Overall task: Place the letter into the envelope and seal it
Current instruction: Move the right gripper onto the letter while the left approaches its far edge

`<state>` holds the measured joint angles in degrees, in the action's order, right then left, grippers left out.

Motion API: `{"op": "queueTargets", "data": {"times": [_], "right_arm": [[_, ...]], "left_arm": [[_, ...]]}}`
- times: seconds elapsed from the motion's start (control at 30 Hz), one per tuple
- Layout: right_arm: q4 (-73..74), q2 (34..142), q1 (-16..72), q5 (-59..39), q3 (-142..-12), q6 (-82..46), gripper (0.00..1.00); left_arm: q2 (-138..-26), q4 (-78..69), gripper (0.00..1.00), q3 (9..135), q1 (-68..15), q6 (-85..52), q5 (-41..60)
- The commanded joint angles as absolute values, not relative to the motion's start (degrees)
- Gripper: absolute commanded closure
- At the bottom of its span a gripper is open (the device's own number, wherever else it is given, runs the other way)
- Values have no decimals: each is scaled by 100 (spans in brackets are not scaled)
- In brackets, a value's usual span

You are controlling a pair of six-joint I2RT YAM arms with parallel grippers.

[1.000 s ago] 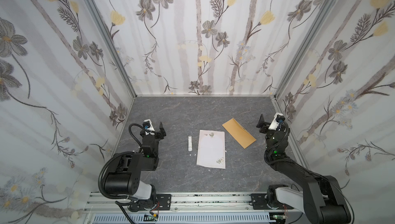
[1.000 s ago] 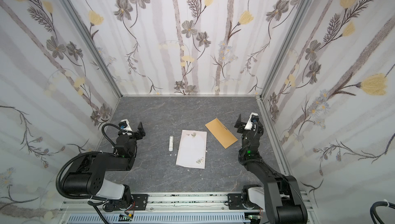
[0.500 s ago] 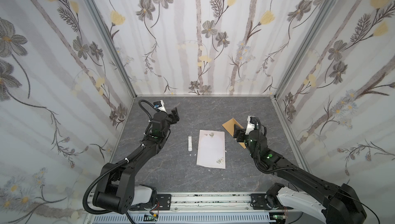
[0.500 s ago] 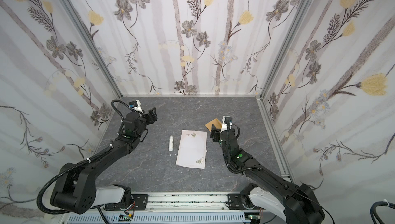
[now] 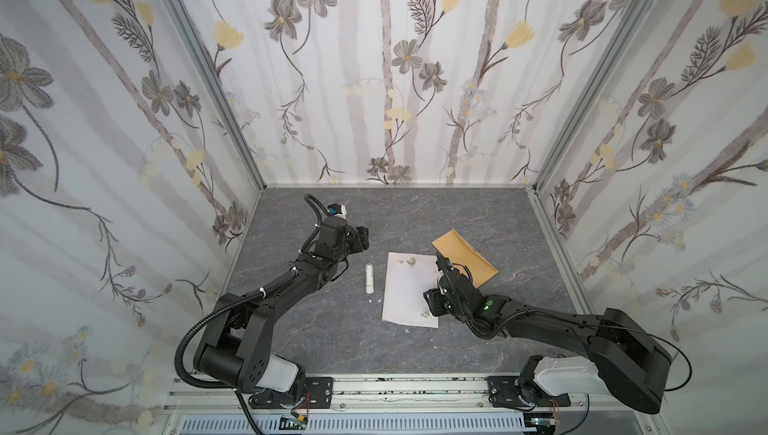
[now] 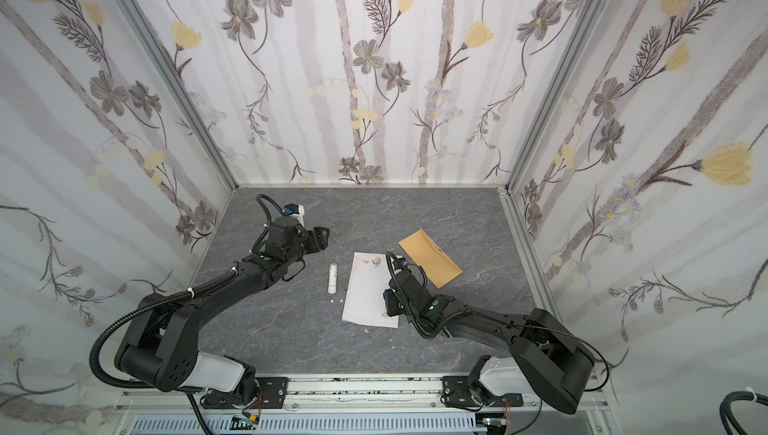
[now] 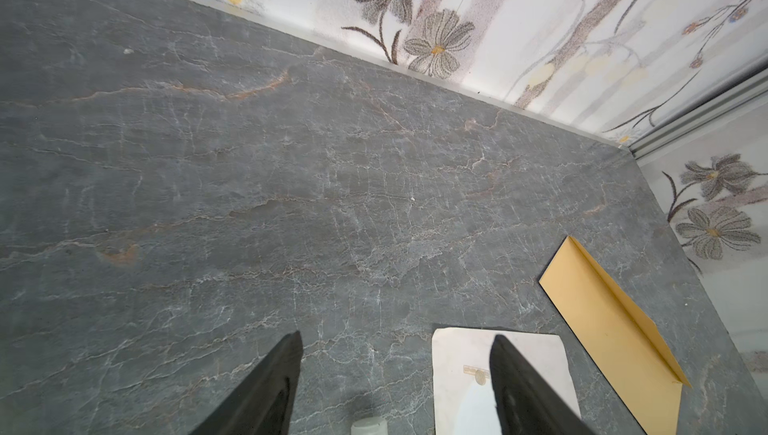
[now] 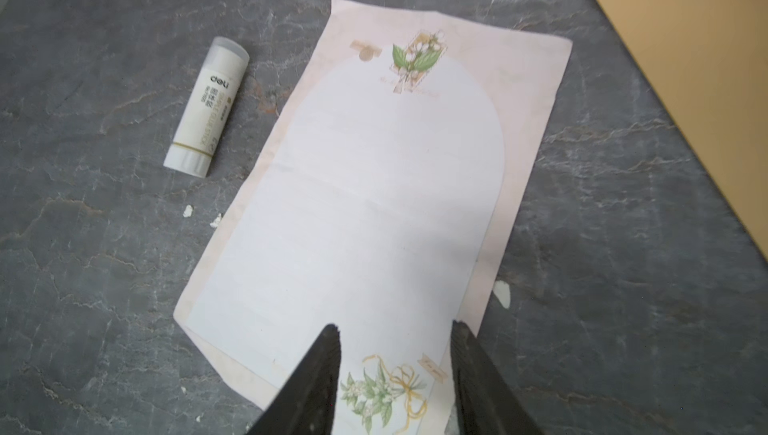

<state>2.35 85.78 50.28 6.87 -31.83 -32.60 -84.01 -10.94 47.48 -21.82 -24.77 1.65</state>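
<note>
Right end effector (image 8: 395, 329) is hovering low, jaws apart and empty, over the near flower-printed corner of the letter (image 8: 374, 204). I am judging this the nearer arm. The letter is lying flat, its long axis running away from that arm toward the back wall. Left end effector (image 7: 397, 335) is hanging open by the far end of the glue stick (image 8: 208, 109). The envelope (image 5: 463, 256) is lying diagonally just beside the letter's far right corner. Grey stone-look worktop (image 5: 374, 350); floral walls (image 5: 395, 80) are enclosing three sides.
</note>
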Motion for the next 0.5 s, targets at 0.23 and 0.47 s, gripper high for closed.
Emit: {"op": "queueTargets", "data": {"times": [0.23, 0.47], "right_arm": [[-146, 8886, 5211, -15, -3160, -3601, 70], [-729, 8955, 5212, 46, -3186, -3642, 72]], "left_arm": [[-8586, -1090, 27, 4953, -2241, -2583, 309], [-8675, -1081, 27, 4981, -2252, -2593, 309]]}}
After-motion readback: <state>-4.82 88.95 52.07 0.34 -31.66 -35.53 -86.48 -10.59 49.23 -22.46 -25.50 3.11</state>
